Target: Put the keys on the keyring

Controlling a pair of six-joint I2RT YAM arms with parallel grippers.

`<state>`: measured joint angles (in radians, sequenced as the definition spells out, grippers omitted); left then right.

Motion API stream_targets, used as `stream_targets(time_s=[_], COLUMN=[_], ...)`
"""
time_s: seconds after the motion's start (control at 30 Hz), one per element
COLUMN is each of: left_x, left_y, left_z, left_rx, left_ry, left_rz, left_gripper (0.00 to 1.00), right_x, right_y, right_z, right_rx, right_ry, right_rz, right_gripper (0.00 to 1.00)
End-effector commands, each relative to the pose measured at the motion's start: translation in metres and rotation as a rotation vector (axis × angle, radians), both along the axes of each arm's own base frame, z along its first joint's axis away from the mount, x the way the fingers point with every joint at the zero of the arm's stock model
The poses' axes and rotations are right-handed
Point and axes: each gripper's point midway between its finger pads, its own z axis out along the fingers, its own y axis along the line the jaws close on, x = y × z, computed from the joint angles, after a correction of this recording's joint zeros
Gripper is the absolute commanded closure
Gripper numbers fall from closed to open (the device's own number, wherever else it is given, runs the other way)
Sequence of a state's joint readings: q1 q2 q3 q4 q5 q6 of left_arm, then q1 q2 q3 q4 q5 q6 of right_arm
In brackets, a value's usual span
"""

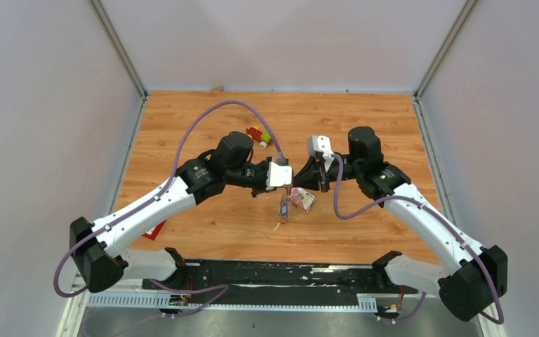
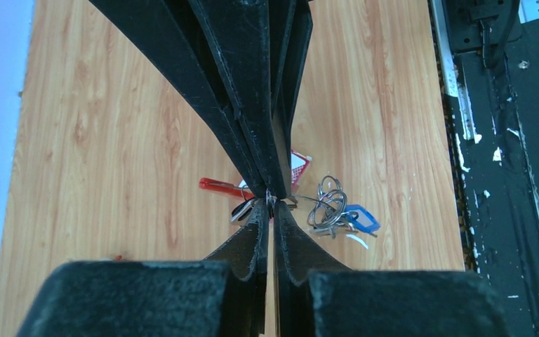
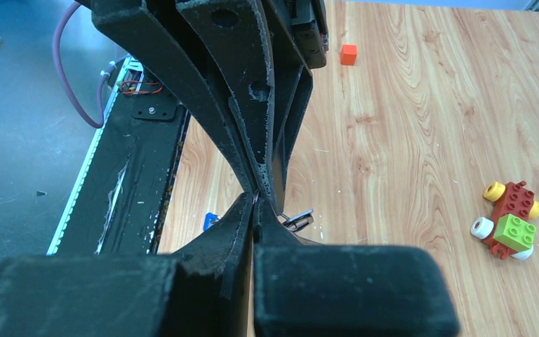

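Black base plate (image 1: 267, 270) along the near table edge, both arm bases bolted to it, arms angled inward and meeting over the middle of the wooden table (image 1: 203, 225). Nearest of the small items in the top view: keys (image 1: 284, 210) in a bunch directly below the joined fingertips, blue-headed key (image 2: 362, 219) touching a cluster of coiled silver rings. Hanging free or resting on the wood: not determinable. Pink foil packet (image 1: 304, 199) just beside the bunch, flat on the wood. Next, the pinch point. Fingers of the left gripper (image 2: 269, 208) drawn together to a hairline slit, tips nipping a thin silver strand of the keyring (image 2: 328, 199). Fingers of the right gripper (image 3: 254, 205) pressed fully together, tips butted against the left tips from the opposite side, clamped on the keyring at the same spot. Share of the strand under each pad not determinable. Fine wire running from the tips to the ring cluster. Long red piece (image 2: 219, 185) and dark grey piece (image 2: 241, 210) just beside the tips on the side away from the rings; fob or key head not determinable. Farther back, red-yellow-green toy car (image 1: 258, 135) behind the left wrist, well apart from the bunch. Orange cube (image 3: 349, 54) on the wood beyond the left gripper in the right wrist view, also well apart.
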<state>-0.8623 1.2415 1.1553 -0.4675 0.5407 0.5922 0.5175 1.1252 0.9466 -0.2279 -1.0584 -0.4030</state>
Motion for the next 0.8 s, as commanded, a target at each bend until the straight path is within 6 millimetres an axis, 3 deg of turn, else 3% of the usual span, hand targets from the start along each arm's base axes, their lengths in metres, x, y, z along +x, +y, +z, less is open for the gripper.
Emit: stream_targets(time_s=[0.0, 0.3, 0.5, 0.77], left_x=[-0.007, -0.006, -0.004, -0.008], left_y=[-0.006, 0.002, 0.012, 0.016], left_z=[0.029, 0.034, 0.031, 0.027], left_rx=[-0.078, -0.058, 0.024, 0.084], left_ry=[-0.021, -0.014, 0.088, 0.229], left_rz=[-0.035, 0.01, 0.101, 0.18], left_gripper=[0.98, 1.0, 1.0, 1.0], right_x=[0.004, 0.008, 0.011, 0.008], right_y=[0.001, 0.0, -0.001, 0.001], right_z=[0.008, 0.005, 0.003, 0.002], right_rx=[0.024, 0.014, 0.007, 0.006], right_ry=[-0.059, -0.074, -0.089, -0.084], right_rz=[0.01, -0.01, -0.023, -0.008], right_gripper=[1.0, 1.0, 1.0, 0.85])
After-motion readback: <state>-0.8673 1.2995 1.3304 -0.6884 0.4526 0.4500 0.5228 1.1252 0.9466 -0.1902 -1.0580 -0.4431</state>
